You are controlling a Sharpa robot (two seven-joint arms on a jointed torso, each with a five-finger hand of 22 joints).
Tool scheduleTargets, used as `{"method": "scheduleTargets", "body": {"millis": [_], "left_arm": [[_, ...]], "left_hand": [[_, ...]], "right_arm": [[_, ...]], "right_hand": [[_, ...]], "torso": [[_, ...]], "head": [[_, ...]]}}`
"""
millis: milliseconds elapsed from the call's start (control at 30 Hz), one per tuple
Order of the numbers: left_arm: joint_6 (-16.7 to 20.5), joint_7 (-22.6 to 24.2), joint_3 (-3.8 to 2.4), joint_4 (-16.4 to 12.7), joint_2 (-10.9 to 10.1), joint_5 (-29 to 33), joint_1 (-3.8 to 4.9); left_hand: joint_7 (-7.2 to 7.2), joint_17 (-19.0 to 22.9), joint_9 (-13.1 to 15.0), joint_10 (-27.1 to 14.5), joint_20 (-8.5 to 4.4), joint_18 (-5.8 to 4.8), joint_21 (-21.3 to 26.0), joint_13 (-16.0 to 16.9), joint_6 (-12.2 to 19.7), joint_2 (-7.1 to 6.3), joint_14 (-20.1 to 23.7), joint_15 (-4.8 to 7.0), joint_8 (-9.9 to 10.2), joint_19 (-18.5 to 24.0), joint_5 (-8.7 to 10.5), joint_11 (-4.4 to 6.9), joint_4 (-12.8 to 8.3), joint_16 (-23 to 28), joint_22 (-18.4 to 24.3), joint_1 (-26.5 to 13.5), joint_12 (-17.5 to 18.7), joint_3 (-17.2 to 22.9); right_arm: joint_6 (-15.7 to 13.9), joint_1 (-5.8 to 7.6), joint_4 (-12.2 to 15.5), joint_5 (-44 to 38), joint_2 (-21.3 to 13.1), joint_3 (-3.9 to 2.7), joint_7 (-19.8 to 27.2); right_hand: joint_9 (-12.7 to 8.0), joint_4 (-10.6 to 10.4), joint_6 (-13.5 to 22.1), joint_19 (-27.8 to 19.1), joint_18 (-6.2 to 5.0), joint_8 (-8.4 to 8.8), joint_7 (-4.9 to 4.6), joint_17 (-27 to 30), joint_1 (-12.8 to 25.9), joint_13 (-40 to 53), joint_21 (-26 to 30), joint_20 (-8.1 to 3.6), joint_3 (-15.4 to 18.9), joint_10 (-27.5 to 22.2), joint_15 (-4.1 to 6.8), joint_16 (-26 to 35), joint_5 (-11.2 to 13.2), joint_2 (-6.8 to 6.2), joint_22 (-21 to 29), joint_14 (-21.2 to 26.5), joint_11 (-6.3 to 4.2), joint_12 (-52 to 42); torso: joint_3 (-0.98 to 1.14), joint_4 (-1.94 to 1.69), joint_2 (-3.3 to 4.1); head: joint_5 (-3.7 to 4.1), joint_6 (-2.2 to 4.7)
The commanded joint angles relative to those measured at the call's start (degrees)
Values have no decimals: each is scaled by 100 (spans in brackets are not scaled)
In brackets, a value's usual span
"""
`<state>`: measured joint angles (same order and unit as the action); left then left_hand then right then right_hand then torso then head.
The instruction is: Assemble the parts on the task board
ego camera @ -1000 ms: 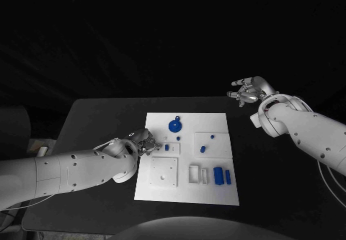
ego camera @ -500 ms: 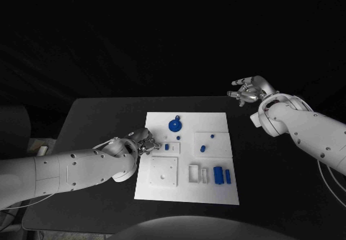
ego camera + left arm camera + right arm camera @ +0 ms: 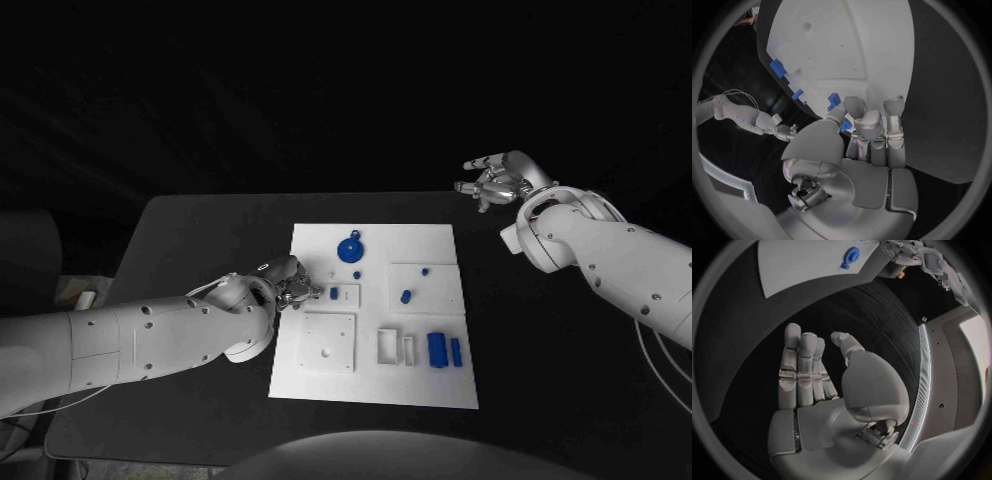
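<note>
Nothing has visibly moved since the earlier frames: the left hand [image 3: 287,282] stays at the task board's [image 3: 378,385] left edge, its fingertips just short of a small blue part [image 3: 846,125]. At the table's far right corner, the right hand [image 3: 495,180] hangs released, fingers apart.

We see the left hand [image 3: 289,282] and its arm lying over the task board's [image 3: 433,390] left edge, blocking approach from that side. The right hand [image 3: 495,180] hovers at the table's [image 3: 188,230] far right corner, well apart from the board. The board's right edge and near edge lie uncovered. Near its near edge, 2 upright blue parts [image 3: 444,351] stand close together.
</note>
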<state>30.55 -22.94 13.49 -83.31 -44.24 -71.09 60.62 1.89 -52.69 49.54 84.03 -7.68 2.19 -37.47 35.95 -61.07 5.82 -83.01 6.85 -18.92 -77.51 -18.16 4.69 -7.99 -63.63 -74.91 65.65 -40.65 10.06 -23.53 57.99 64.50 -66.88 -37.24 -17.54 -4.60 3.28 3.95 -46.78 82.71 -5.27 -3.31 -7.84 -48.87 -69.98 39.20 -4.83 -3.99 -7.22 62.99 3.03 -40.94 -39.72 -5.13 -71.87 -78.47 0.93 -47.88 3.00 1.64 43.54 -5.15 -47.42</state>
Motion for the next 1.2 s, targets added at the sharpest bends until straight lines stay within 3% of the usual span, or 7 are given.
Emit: {"method": "scheduleTargets", "body": {"millis": [33, 567, 667, 900, 1100, 1200], "left_arm": [[-287, -142, 31, 22, -6, 30, -35], [-362, -172, 31, 56, 9, 48, -35], [-416, -180, 31, 56, 19, 81, -35], [-478, -181, 31, 79, 41, 119, -35], [-533, -186, 32, 94, 52, 130, -34], [-560, -192, 32, 97, 56, 131, -34]], "left_hand": [[-350, 6, -6, 246, 11, 1, 16, 7, -375, 73, -6, -5, -23, -15, -29, 46, -8, 4, -229, 134, -12, 35], [-347, 33, -12, 245, 11, 0, 35, 7, -370, 70, 3, -8, -20, -7, -23, 37, 9, 27, -224, 113, -3, 22], [-347, 56, -45, 249, 16, 3, 73, -1, -385, 47, 3, -13, 1, 2, -19, 30, 36, 52, -214, 96, 6, -1], [-366, 66, -98, 249, 16, -5, 111, -17, -435, -55, -1, -14, 10, 0, 34, 32, 155, 67, -209, 59, 3, -112], [-386, 66, -66, 249, 11, -19, 138, -32, -451, -135, -3, -11, -39, -3, 107, 37, 430, 68, -210, 115, -6, -252], [-389, 60, -63, 249, 11, -19, 139, -32, -460, -157, -5, -11, -46, -3, 114, 39, 423, 64, -210, 132, -8, -259]], "right_arm": [[43, -2, 2, -3, 7, -1, 10], [44, -3, -1, -3, 5, -1, 14], [44, -3, -4, -2, 7, -1, 16], [47, -3, -2, 1, 17, -1, 20], [50, -3, -11, 3, 17, -1, 21], [53, -3, -14, 3, 18, -1, 23]], "right_hand": [[3, -14, 16, 31, -9, 8, -5, -5, 25, -5, 28, -5, -15, 14, -1, 27, -35, -31, 7, -31, -8, -25], [3, -11, 15, 30, -9, 8, -5, -5, 32, -5, 28, -6, -23, 17, 0, 27, -48, -38, 5, -33, -8, -25], [2, -19, 20, 27, -8, 9, -5, -5, 47, -8, 29, -6, -40, 14, 0, 29, -150, -33, 5, -30, -10, -20], [2, -28, 18, 28, -8, 9, -5, -5, 61, -8, 28, -7, -56, 14, 1, 30, -170, -35, 2, -30, -10, -20], [3, -34, 12, 27, -7, 8, -4, -5, 69, -7, 28, -7, -68, 15, 2, 29, -185, -43, 2, -31, -11, -22], [3, -34, 12, 27, -7, 8, -4, -5, 69, -7, 28, -7, -68, 15, 2, 29, -185, -43, 2, -31, -11, -22]], "torso": [[2, 1, 2], [5, 4, -1], [3, 4, 1], [1, 1, 1], [-4, 2, 1], [-1, 1, 2]], "head": [[-1, -6], [-6, -9], [-7, -12], [-1, -9], [3, -16], [4, -17]]}}
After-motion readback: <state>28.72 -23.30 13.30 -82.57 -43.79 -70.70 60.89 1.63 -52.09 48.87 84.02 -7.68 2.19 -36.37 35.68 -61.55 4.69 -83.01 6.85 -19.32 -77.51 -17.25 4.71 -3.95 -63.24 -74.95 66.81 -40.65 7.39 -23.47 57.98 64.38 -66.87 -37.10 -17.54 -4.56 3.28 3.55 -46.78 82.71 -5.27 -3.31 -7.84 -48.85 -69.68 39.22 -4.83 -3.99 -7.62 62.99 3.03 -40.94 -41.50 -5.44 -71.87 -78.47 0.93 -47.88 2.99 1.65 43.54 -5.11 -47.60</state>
